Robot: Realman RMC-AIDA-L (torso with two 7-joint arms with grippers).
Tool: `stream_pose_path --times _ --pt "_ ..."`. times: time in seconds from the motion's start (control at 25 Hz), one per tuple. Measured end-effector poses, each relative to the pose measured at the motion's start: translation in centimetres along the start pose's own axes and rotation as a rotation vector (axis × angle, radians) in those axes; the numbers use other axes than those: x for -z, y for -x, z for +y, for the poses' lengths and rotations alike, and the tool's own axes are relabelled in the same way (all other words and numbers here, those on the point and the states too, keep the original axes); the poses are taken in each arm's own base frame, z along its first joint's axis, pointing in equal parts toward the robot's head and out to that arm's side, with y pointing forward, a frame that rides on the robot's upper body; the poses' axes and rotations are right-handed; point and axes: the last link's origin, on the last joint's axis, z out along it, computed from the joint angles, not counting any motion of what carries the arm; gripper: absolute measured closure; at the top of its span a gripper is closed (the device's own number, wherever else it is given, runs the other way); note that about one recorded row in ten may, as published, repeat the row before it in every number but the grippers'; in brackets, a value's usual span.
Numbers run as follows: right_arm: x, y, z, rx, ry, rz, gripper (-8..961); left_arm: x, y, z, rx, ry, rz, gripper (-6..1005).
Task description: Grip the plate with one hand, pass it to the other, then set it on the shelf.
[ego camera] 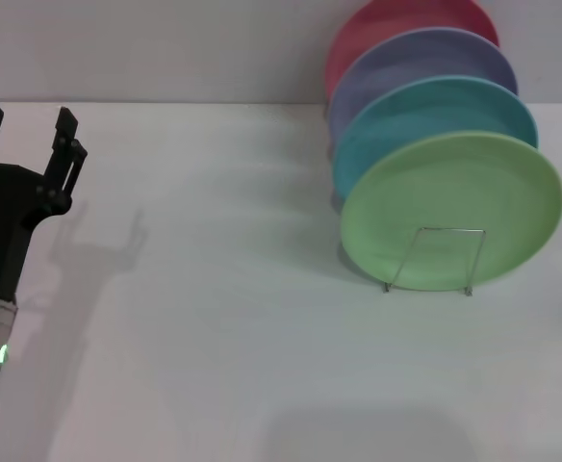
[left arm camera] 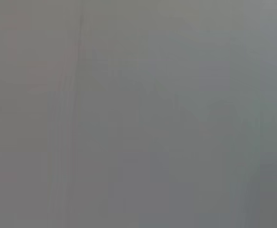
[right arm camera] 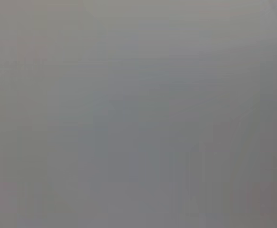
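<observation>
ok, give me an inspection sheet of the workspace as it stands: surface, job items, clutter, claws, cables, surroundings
Surface: plain white tabletop, bare in front.
Job's things: round light green matte plate stands tilted at the front of a thin silver wire rack, far right.
Clutter: teal plate, lavender-blue plate and red plate stacked upright behind the green one.
Claws: left claw open, empty, raised at the left edge, far from the plates; right claw not in view.
Cables: nothing seen.
Surroundings: pale wall behind the table; both wrist views show only blank grey.
</observation>
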Motion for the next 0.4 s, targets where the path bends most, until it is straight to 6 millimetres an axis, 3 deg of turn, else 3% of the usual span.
stream_pose_path --times 0.16,0.4 --pt "-1.5 0.0 -0.1 -0.005 -0.047 -0.029 328 -0.5 0.9 -1.1 -0.017 -0.031 -0.056 245" --pt "-3.4 -0.2 0.4 -0.011 -0.080 -0.062 328 -0.5 1.5 -2.2 -0.057 -0.045 -0.096 250"
